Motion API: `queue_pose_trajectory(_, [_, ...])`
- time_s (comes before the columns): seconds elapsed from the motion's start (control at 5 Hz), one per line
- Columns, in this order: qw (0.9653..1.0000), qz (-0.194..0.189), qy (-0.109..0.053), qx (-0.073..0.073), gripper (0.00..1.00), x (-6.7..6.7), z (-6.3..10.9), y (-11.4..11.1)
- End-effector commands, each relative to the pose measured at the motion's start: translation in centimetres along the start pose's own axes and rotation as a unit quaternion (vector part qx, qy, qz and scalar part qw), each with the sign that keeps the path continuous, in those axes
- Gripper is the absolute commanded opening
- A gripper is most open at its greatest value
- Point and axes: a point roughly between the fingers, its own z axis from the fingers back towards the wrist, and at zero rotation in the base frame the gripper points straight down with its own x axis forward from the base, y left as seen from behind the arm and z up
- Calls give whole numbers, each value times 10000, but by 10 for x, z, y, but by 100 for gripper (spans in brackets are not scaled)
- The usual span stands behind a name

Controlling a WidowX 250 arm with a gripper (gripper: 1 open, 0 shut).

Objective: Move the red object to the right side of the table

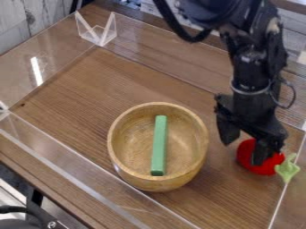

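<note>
Red object (255,154) sits on the desk (84,89) at its right side, near the front right corner and the clear wall (48,183). A green leafy tip (287,169) shows just right of it. Tool (252,139) hangs directly above, pointing steeply down, jaws spread wide with one finger left and one right of the red object; released, gripping nothing. Whether a finger grazes it cannot be told. Black arm (245,45) rises to the top edge. Wooden bowl (127,134) stands just left, apart from the red object, holding a green stick (159,143) lying lengthwise inside.
</note>
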Motion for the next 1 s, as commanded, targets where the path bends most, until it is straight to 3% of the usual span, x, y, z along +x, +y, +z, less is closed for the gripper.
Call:
queue_pose_trajectory(0.0, [9986,153,-459,193,100,11,42,7])
queue_pose_trajectory(0.2, [9960,408,-643,461,100,13,68,26])
queue_pose_trajectory(0.4, [9907,815,-803,737,100,18,81,60])
queue_pose_trajectory(0.6, [9822,1349,-884,965,100,16,87,97])
queue_pose_trajectory(0.8, [9796,1506,-881,1000,100,16,81,114])
